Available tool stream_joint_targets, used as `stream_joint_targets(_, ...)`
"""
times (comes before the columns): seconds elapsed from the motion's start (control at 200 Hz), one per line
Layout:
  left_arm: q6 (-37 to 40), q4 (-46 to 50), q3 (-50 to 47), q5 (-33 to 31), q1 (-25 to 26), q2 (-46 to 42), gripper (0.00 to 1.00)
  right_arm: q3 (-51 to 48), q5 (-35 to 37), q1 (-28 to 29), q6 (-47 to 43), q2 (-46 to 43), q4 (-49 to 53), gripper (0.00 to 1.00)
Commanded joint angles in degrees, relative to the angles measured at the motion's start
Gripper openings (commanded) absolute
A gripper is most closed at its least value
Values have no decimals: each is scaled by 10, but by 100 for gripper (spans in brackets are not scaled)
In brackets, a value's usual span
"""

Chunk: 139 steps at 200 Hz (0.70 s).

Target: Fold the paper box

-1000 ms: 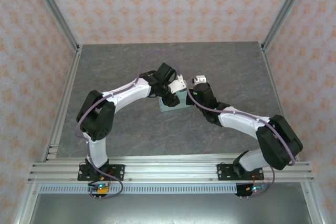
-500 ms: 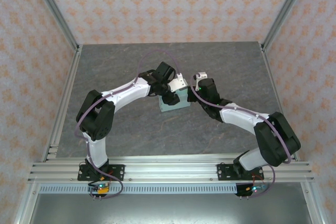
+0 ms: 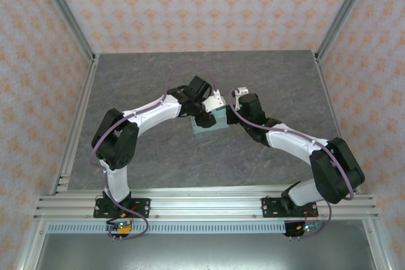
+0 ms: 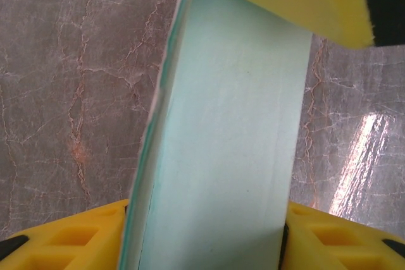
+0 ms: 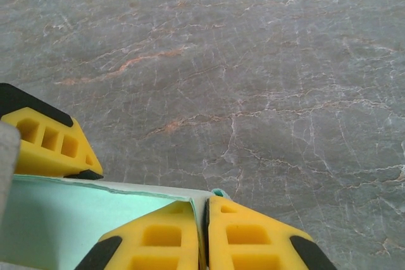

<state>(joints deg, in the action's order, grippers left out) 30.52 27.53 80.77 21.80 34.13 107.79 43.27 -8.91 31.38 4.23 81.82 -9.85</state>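
The table [image 3: 139, 71] has a dark grey, stone-look top, crossed by thin pale veins and a few rust-coloured streaks. In the left wrist view a bright patch of glare lies on it at the right. Three walls [image 3: 202, 4] close it in, papered in pale peach with a repeating orange flower pattern. Slanting metal frame posts [image 3: 66, 20] stand at the corners. A ribbed metal rail [image 3: 202, 205] runs along the near edge, with both arm bases bolted to it.

The paper box [image 3: 214, 124] sits a little beyond the middle of the table, between the two arms, which curve in from either side to meet over it. It is pale mint-green card. From the left wrist it reads as a long flat panel [image 4: 228, 143] with a thin wall edge running down its left side.

The left hand [image 3: 204, 117] is clamped on the box. Its two yellow fingers [image 4: 69, 238] sit against opposite sides of the panel, which fills the gap between them.

The right hand [image 3: 229, 113] comes in from the other side. Its fingers [image 5: 158, 238] are pressed together, and the edge of the card [image 5: 76, 219] runs into the seam between them. A sliver of mint shows at the top of that seam, so the hand appears pinched on a thin flap. One of its fingers also shows at the far end of the box in the left wrist view.
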Motion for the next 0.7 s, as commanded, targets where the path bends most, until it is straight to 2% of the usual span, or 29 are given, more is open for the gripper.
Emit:
stream_joint_targets(0.0, 2, -23, 0, -37, -7, -3, 54, -1, -43, -3, 17, 16, 32, 10)
stream_joint_targets(0.16, -4, -25, -2, -45, -8, -3, 54, -23, -32, 4, 42, 23, 3, 10)
stream_joint_targets(0.46, -1, -35, 10, -24, -8, 0, 55, -56, 23, 11, 33, 33, -28, 10)
stream_joint_targets(0.576, 10, -20, 31, -27, -14, 6, 56, -55, 37, 11, 21, 22, -15, 10)
stream_joint_targets(0.691, -15, -38, 31, -10, -23, 0, 59, -56, 58, 12, 24, 9, -9, 10)
